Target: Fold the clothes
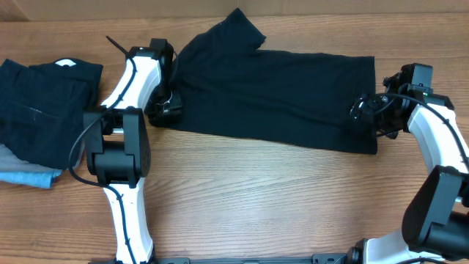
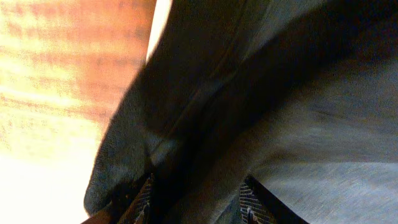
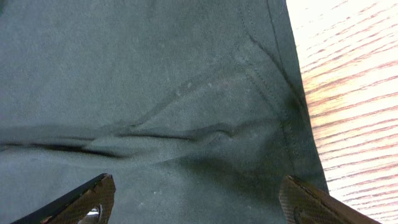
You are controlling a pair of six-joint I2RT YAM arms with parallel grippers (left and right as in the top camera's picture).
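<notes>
Right gripper (image 3: 198,193) sits closest to its lens, its 2 fingers spread wide with nothing between them, poised over the shirt (image 3: 155,81) near its stitched right edge, where bare table (image 3: 354,93) begins. Left gripper (image 2: 198,202) has its 2 fingers partly apart with a thick dark fold of cloth running between them; whether that fold is pinched or only lying there cannot be told. The main risk, as I judge it, is that the 2 ends are out of step. If the left arm pulls or lifts while the right has no hold, the long band would likely drag and skew across the table, and the creases near the right edge would deepen. A right pinch taken from here could catch only the top layer, so the layers might part on lifting. The sleeve (image 1: 238,29) sticking out past the far edge could flop loose and spoil the fold. From overhead, the shirt lies as a long band between the arms, its left end at the left jaws and its right end under the right jaws, apart from the dark pile (image 1: 44,103) at the left.
</notes>
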